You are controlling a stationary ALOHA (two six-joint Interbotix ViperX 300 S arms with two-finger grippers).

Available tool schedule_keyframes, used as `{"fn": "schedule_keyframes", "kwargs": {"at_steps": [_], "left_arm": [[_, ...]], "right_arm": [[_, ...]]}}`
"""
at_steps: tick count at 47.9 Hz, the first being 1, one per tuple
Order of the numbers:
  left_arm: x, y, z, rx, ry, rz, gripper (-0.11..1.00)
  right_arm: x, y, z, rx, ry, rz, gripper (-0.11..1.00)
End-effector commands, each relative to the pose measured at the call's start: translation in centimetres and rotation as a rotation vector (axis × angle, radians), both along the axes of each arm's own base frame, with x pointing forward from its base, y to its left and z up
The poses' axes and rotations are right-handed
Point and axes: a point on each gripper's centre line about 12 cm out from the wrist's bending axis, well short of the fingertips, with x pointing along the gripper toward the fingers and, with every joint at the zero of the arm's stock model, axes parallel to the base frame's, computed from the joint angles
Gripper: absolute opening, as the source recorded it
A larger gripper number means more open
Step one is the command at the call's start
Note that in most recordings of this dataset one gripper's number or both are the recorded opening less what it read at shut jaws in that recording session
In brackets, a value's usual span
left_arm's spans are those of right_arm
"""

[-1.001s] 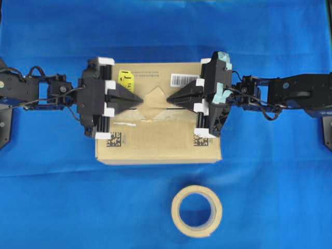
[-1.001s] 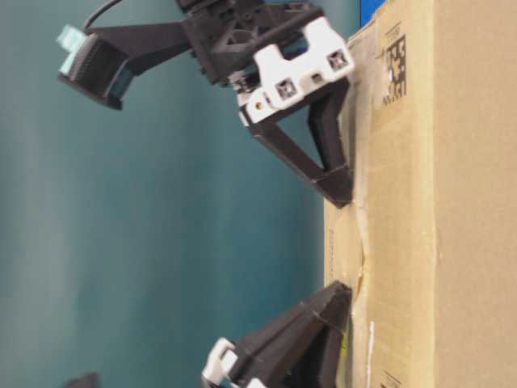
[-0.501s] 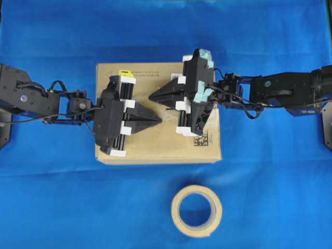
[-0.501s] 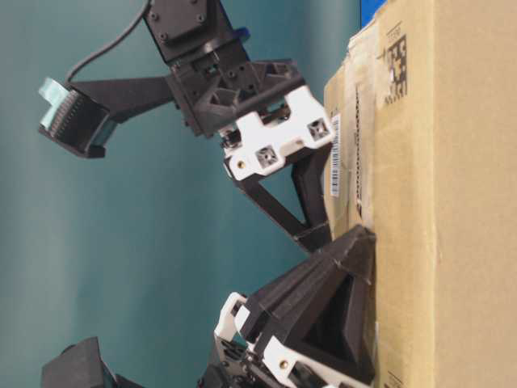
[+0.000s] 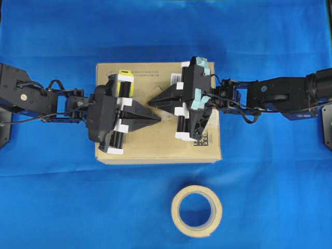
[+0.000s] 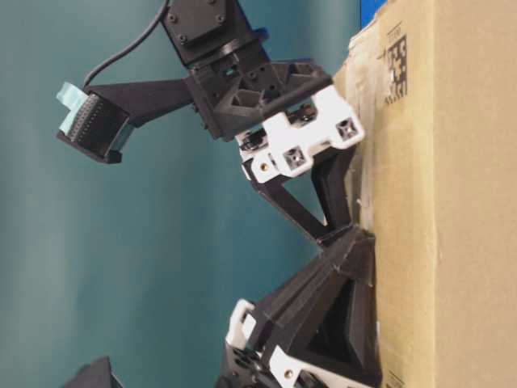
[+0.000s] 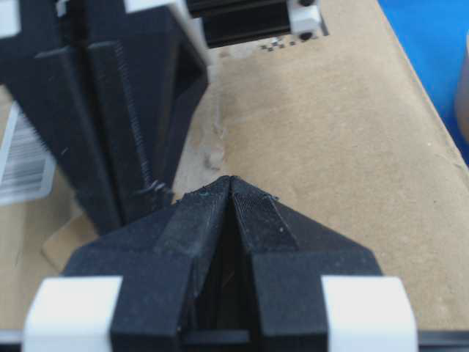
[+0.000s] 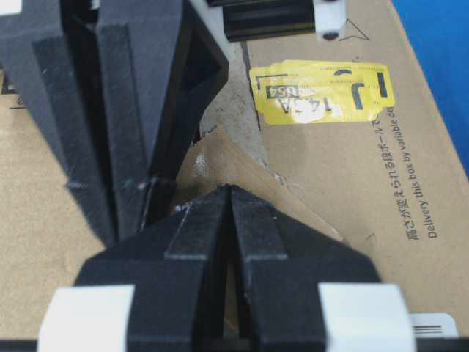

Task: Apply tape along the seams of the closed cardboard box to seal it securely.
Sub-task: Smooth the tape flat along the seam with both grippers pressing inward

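Brown cardboard box (image 5: pixel 155 140) sits mid-table from overhead, both closed grippers meeting over its top, the left gripper (image 5: pixel 155 118) and right gripper (image 5: pixel 152 97) tips side by side, holding nothing; the tape roll (image 5: pixel 196 210) lies well apart. Table-level, both tips press the box top. Right wrist view shows the tape (image 8: pixel 220 165) patch under the tips beside the yellow sticker (image 8: pixel 322 92). Judged best: press flat, rub outward along the seam.

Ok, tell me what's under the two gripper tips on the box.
Both shut grippers, left and right, sit over the cardboard box. A tan tape corner shows beneath; the seam is covered.
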Motion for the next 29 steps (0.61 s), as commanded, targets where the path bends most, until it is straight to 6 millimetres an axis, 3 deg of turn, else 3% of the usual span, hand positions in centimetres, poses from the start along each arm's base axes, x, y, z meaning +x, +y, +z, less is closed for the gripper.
{"fn": "schedule_keyframes", "kwargs": {"at_steps": [1, 13, 29], "left_arm": [[-0.5, 0.6, 0.3, -0.015, -0.008, 0.024, 0.00], [-3.2, 1.8, -0.3, -0.083, -0.007, 0.090, 0.00], [-4.4, 1.4, -0.6, -0.114, 0.001, 0.093, 0.00]], "right_arm": [[0.3, 0.4, 0.7, 0.003, -0.019, 0.007, 0.00], [0.4, 1.5, 0.0, 0.010, -0.002, 0.028, 0.00], [-0.2, 3.3, -0.6, 0.035, 0.041, 0.057, 0.00]]}}
